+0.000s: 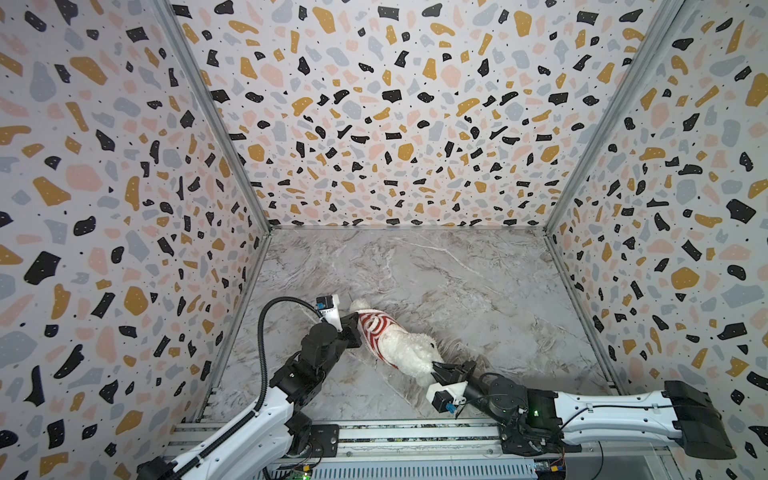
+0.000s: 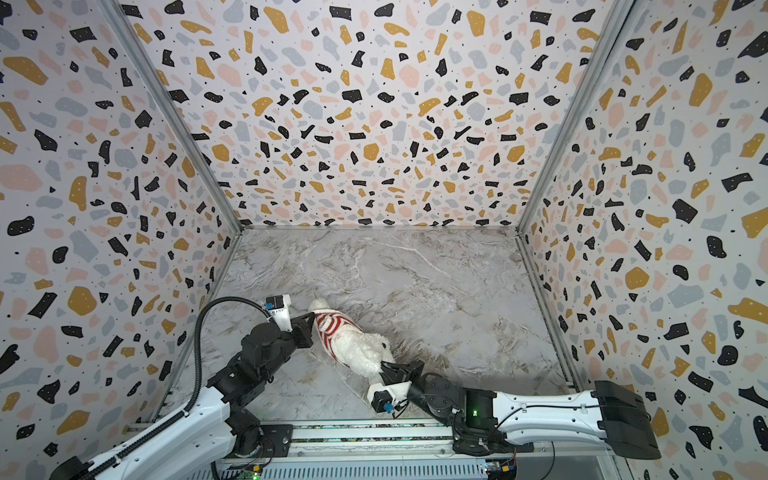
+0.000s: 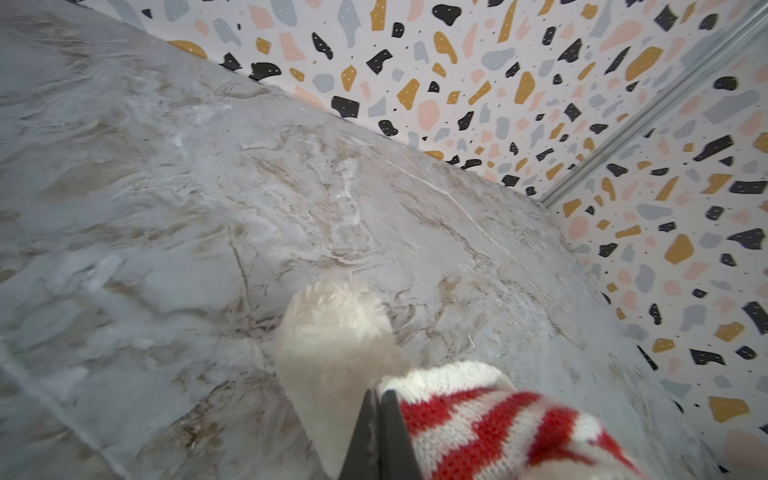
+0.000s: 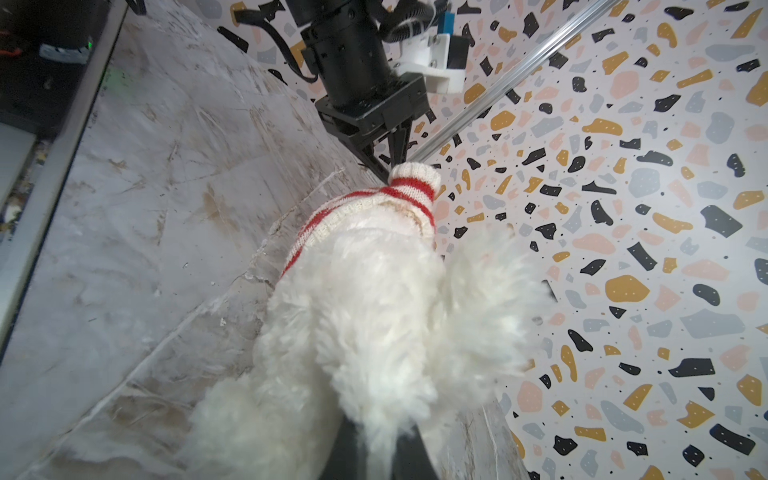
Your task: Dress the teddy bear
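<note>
Now left gripper (image 1: 357, 323) pinches sweater (image 1: 376, 329) cuff; right gripper (image 1: 436, 366) grips teddy bear (image 1: 409, 350).

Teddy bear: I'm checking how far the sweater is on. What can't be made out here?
- Teddy bear face: seen whole in no view; only fur and a dark spot show.
- Right gripper tips: right wrist view, buried in fur.
- Fluffy lump beside the cuff, left wrist view: blurred, limb or head unclear.

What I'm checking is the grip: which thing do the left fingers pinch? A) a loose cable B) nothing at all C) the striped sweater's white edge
C: in the left wrist view the left fingers are shut on the striped sweater's white edge.
</note>
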Robot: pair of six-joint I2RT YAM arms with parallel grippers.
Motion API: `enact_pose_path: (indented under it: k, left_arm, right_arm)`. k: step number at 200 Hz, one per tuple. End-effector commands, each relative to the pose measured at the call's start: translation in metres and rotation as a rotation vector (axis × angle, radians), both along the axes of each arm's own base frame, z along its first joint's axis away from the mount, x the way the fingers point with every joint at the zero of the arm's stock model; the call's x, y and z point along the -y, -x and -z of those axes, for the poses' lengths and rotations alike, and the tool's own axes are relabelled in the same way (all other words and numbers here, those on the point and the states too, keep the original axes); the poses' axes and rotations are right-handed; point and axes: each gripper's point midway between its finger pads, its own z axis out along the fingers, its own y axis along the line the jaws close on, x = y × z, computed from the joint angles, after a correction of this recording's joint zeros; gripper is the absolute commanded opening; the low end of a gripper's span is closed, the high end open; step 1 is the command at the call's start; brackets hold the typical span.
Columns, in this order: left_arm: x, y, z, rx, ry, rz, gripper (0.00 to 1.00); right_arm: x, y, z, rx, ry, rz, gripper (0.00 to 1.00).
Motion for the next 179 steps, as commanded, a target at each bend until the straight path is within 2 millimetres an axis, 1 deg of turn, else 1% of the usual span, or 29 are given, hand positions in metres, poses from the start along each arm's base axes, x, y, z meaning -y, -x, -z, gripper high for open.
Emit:
enact_pose_path:
  k: [1,13,23,25,29,51,67,78,101,119,143,147,150,158,179]
  left_arm:
    - [0.016,0.005,-0.027,0.105,0.057,0.104,0.00]
    - [0.015,0.007,-0.030,0.109,0.045,0.113,0.11]
    - [0.010,0.007,-0.034,0.117,0.028,0.094,0.20]
    - [0.009,0.008,-0.030,0.102,0.016,0.088,0.22]
    - [0.005,0.008,-0.029,0.096,0.001,0.072,0.27]
    - [-0.011,0.008,-0.035,0.108,-0.073,0.012,0.50]
    - [-0.018,0.011,-0.044,0.137,-0.115,-0.007,0.61]
    - [-0.021,0.013,-0.051,0.161,-0.137,-0.003,0.67]
    - [-0.015,0.019,-0.066,0.227,-0.112,0.039,0.73]
    - [-0.008,0.026,-0.082,0.301,-0.068,0.084,0.78]
    - [0.009,0.041,-0.103,0.399,0.009,0.189,0.78]
    - [0.012,0.043,-0.102,0.400,0.016,0.211,0.77]
    - [0.015,0.045,-0.109,0.429,0.036,0.224,0.77]
    - [0.023,0.051,-0.117,0.461,0.067,0.273,0.76]
    - [0.044,0.059,-0.126,0.501,0.092,0.365,0.75]
  right_arm:
    - [-0.009,-0.009,-0.042,-0.098,-0.145,0.044,0.00]
    - [-0.012,-0.012,-0.050,-0.148,-0.175,0.054,0.00]
    - [-0.012,-0.018,-0.057,-0.204,-0.215,0.076,0.00]
    - [-0.013,-0.020,-0.060,-0.220,-0.227,0.082,0.00]
    - [-0.012,-0.023,-0.061,-0.243,-0.239,0.093,0.00]
    - [-0.010,-0.054,-0.075,-0.433,-0.320,0.205,0.00]
    - [-0.011,-0.068,-0.081,-0.551,-0.345,0.268,0.00]
    - [-0.013,-0.076,-0.085,-0.630,-0.360,0.294,0.00]
    - [-0.015,-0.089,-0.089,-0.808,-0.403,0.314,0.00]
    - [-0.012,-0.097,-0.094,-0.900,-0.445,0.312,0.00]
    - [-0.002,-0.105,-0.102,-0.989,-0.526,0.296,0.00]
    - [0.001,-0.107,-0.104,-1.001,-0.540,0.294,0.00]
    - [0.002,-0.109,-0.104,-1.010,-0.549,0.292,0.00]
    - [0.005,-0.112,-0.105,-1.031,-0.567,0.288,0.00]
    - [0.010,-0.118,-0.104,-1.049,-0.575,0.293,0.00]
